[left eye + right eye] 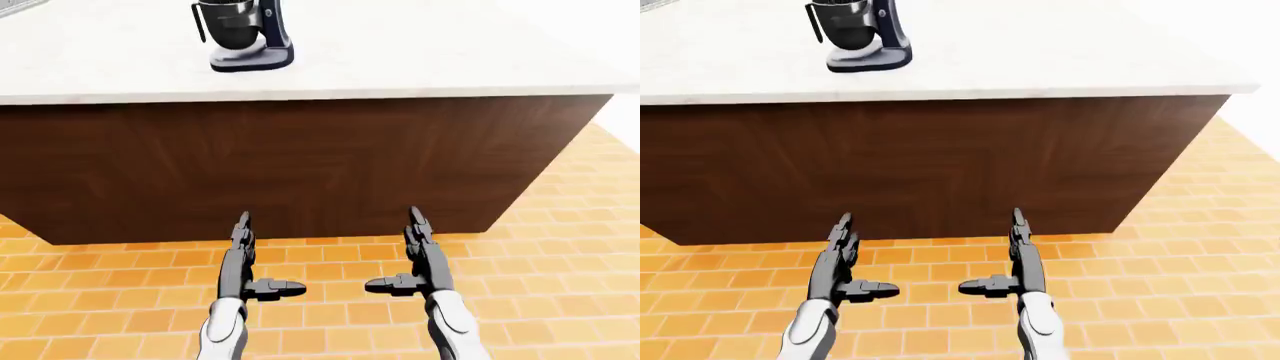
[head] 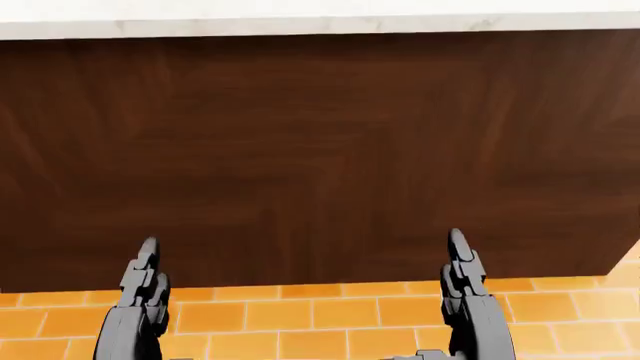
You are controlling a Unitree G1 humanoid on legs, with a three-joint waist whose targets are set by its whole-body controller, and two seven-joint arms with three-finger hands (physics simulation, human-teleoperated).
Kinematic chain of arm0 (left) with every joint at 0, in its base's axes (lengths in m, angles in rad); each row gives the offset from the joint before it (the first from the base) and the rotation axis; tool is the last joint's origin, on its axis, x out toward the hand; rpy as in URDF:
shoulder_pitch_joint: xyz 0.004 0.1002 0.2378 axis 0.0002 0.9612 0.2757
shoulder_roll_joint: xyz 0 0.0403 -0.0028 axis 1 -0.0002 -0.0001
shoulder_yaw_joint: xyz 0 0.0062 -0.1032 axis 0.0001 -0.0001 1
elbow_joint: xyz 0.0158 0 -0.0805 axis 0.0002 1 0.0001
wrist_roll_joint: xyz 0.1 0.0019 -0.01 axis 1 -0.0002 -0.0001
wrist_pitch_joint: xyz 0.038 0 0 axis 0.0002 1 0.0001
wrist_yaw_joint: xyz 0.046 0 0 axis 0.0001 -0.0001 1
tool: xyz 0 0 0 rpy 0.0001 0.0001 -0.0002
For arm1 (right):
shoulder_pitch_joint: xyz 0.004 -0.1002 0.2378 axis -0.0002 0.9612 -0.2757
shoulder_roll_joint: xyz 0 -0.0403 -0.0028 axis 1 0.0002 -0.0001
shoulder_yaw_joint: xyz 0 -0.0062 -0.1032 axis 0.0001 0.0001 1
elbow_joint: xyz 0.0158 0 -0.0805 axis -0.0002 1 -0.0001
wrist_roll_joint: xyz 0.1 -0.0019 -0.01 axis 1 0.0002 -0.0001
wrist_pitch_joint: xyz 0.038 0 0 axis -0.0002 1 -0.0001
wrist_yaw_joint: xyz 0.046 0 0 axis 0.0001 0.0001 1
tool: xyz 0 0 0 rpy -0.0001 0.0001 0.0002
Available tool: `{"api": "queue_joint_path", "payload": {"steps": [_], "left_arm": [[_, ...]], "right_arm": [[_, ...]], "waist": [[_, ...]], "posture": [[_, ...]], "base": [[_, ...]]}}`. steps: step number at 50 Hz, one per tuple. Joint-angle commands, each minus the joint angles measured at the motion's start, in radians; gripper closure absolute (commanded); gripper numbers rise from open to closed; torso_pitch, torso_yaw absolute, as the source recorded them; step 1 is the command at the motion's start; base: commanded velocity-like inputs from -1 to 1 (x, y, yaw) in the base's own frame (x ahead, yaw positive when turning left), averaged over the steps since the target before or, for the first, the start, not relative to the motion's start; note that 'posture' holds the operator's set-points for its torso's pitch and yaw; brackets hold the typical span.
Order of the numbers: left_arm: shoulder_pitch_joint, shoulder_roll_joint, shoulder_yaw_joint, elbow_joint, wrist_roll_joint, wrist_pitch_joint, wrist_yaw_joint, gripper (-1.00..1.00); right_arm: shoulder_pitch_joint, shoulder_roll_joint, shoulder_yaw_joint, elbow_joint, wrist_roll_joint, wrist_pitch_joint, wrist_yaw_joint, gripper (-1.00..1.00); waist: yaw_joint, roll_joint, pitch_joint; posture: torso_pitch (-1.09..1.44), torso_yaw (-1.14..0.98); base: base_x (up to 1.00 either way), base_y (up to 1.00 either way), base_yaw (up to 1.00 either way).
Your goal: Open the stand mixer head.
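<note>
The left hand [image 1: 243,259] and right hand [image 1: 418,255] hung low over the orange tiled floor [image 1: 560,247], both spread wide with fingers straight and thumbs pointing inward, holding and touching nothing. The stand mixer [image 1: 243,34] sat on the white tabletop [image 1: 420,52] well in from the near edge, toward the left; its head was cut off by the top of both eye views. The head view showed the dark wood panel [image 2: 320,150] under the tabletop edge, the floor and both hands.
</note>
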Motion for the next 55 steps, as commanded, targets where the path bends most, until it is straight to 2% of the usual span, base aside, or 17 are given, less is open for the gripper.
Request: {"api": "queue_joint_path", "payload": {"steps": [1, 3, 4, 5, 7, 8, 16, 20, 24, 27, 31, 38, 43, 47, 51, 55], "left_arm": [[-0.028, 0.003, 0.000, -0.082, -0.005, -0.060, -0.004, -1.00], [-0.029, 0.002, 0.000, -0.082, -0.006, -0.060, -0.004, -1.00], [-0.028, 0.003, 0.000, -0.080, -0.005, -0.062, -0.004, -1.00], [-0.027, 0.003, 0.001, -0.080, -0.006, -0.062, -0.004, -1.00], [-0.028, 0.003, 0.001, -0.079, -0.006, -0.062, -0.004, -1.00], [-0.028, 0.002, 0.001, -0.078, -0.005, -0.063, -0.004, -1.00], [-0.029, 0.002, 0.000, -0.078, -0.004, -0.062, -0.003, -1.00], [-0.035, -0.008, 0.006, -0.100, -0.031, -0.109, 0.000, -1.00], [-0.048, -0.017, 0.014, -0.196, -0.095, -0.189, 0.013, -1.00], [-0.059, -0.014, 0.019, -0.317, -0.159, -0.172, 0.017, -1.00], [-0.087, -0.006, 0.030, -0.479, -0.233, -0.116, 0.039, -1.00], [-0.194, 0.022, 0.066, -0.703, -0.328, 0.011, 0.128, -1.00], [-0.254, 0.047, 0.087, -0.807, -0.398, 0.086, 0.182, -1.00], [-0.296, 0.070, 0.103, -0.856, -0.437, 0.133, 0.222, -1.00], [-0.328, 0.086, 0.112, -0.889, -0.466, 0.169, 0.253, -1.00], [-0.336, 0.092, 0.115, -0.896, -0.478, 0.175, 0.262, -1.00]], "right_arm": [[-0.029, 0.000, -0.006, -0.081, 0.016, -0.058, 0.000, -1.00], [-0.030, -0.001, -0.005, -0.082, 0.018, -0.054, 0.001, -1.00], [-0.030, -0.002, -0.003, -0.078, 0.016, -0.056, 0.002, -1.00], [-0.028, -0.001, -0.003, -0.079, 0.018, -0.055, 0.003, -1.00], [-0.029, -0.002, -0.001, -0.075, 0.016, -0.057, 0.003, -1.00], [-0.029, -0.002, 0.000, -0.072, 0.015, -0.059, 0.003, -1.00], [-0.030, -0.002, 0.000, -0.077, 0.021, -0.062, 0.009, -1.00], [-0.047, 0.001, -0.006, -0.105, 0.049, -0.222, 0.032, -1.00], [-0.045, 0.004, 0.004, -0.201, 0.102, -0.257, 0.069, -1.00], [-0.043, 0.007, 0.014, -0.312, 0.155, -0.249, 0.093, -1.00], [-0.067, 0.006, 0.015, -0.468, 0.221, -0.153, 0.088, -1.00], [-0.179, -0.010, -0.008, -0.729, 0.366, 0.121, 0.016, -1.00], [-0.269, -0.032, -0.028, -0.838, 0.439, 0.244, -0.050, -1.00], [-0.317, -0.041, -0.045, -0.882, 0.491, 0.277, -0.100, -1.00], [-0.381, -0.062, -0.069, -0.940, 0.604, 0.333, -0.170, -1.00], [-0.396, -0.084, -0.070, -0.952, 0.630, 0.334, -0.197, -1.00]], "waist": [[-0.002, -0.008, -0.001], [0.007, -0.001, -0.062], [0.007, -0.001, -0.052], [0.006, -0.007, -0.017], [0.007, -0.008, -0.069], [0.007, -0.008, -0.075], [0.008, -0.004, -0.081], [0.007, -0.003, -0.088], [0.006, -0.002, -0.094], [0.005, -0.004, -0.095], [0.005, -0.004, -0.096], [0.006, -0.001, -0.091], [0.006, -0.001, -0.081], [0.006, 0.000, -0.073], [0.008, 0.001, -0.069], [0.009, 0.002, -0.064]], "posture": [[0.00, 0.00], [0.00, 0.00], [0.00, 0.00], [0.00, 0.00], [0.00, 0.00], [0.00, 0.00], [0.00, 0.00], [0.00, 0.00], [0.00, 0.00], [0.00, 0.00], [0.00, 0.00], [0.00, 0.00], [0.00, 0.00], [0.00, 0.00], [0.00, 0.00], [0.00, 0.00]], "base": [[0.00, 0.00, 0.00], [0.00, 0.00, 0.00], [0.00, 0.00, 0.00], [0.00, 0.00, 0.00], [0.00, 0.00, 0.00], [0.00, 0.00, 0.00], [0.00, 0.00, 0.00], [0.00, 0.00, 0.00], [0.00, 0.00, 0.00], [0.00, 0.00, 0.00], [0.00, 0.00, 0.00], [0.00, 0.00, 0.00], [0.00, 0.00, 0.00], [0.00, 0.00, 0.00], [0.00, 0.00, 0.00], [0.00, 0.00, 0.00]]}}
